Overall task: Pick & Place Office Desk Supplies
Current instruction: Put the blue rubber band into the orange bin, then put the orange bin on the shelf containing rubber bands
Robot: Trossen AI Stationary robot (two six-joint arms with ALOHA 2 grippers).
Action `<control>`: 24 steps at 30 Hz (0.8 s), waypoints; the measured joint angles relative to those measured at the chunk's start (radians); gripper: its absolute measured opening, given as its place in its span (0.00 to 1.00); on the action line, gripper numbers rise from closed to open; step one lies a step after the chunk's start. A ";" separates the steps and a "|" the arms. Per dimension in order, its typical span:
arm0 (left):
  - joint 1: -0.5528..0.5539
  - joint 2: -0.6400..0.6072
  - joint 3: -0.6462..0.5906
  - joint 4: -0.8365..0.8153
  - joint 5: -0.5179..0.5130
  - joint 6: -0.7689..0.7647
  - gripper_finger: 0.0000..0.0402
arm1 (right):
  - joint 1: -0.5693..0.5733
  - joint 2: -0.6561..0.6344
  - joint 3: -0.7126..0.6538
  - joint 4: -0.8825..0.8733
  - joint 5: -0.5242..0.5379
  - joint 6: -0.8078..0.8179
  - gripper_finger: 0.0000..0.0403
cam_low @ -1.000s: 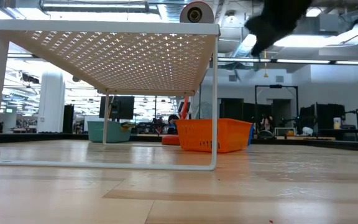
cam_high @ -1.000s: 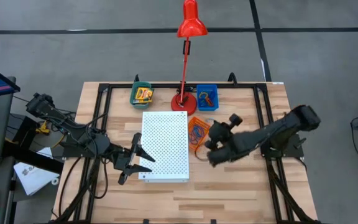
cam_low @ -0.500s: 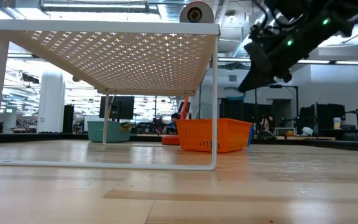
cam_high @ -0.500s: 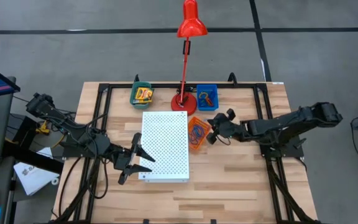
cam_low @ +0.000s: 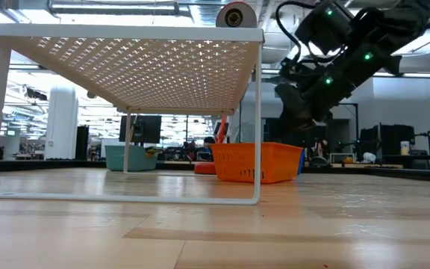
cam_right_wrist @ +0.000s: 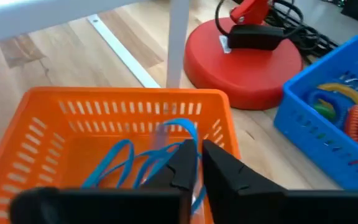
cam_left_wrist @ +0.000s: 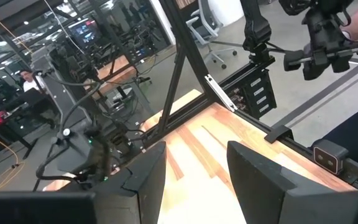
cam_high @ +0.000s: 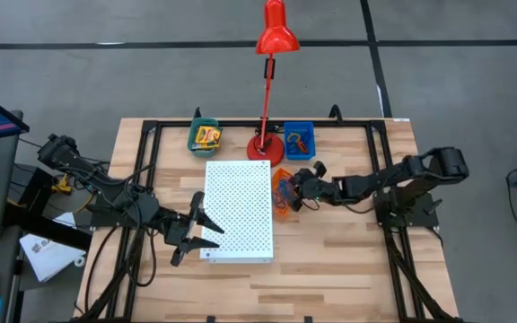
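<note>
The right gripper [cam_right_wrist: 197, 165] hangs over the orange bin [cam_right_wrist: 61, 134], its jaws nearly together around a blue loop [cam_right_wrist: 166, 140] that trails into the bin. Just beside stand the red lamp base [cam_right_wrist: 244, 56] and blue bin [cam_right_wrist: 328, 118]. The left gripper [cam_left_wrist: 191, 168], jaws apart and empty, waits beside the white perforated board [cam_high: 238, 211] on the bench [cam_high: 330, 269].

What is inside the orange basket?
Thin blue loops lie inside the orange basket, under the right gripper. The gripper's dark fingers cover part of the basket's floor, hiding anything there.
</note>
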 joint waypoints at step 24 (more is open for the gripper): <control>0.000 -0.006 0.000 -0.067 -0.145 -0.007 0.41 | -0.088 -0.066 0.000 -0.143 -0.033 0.042 0.52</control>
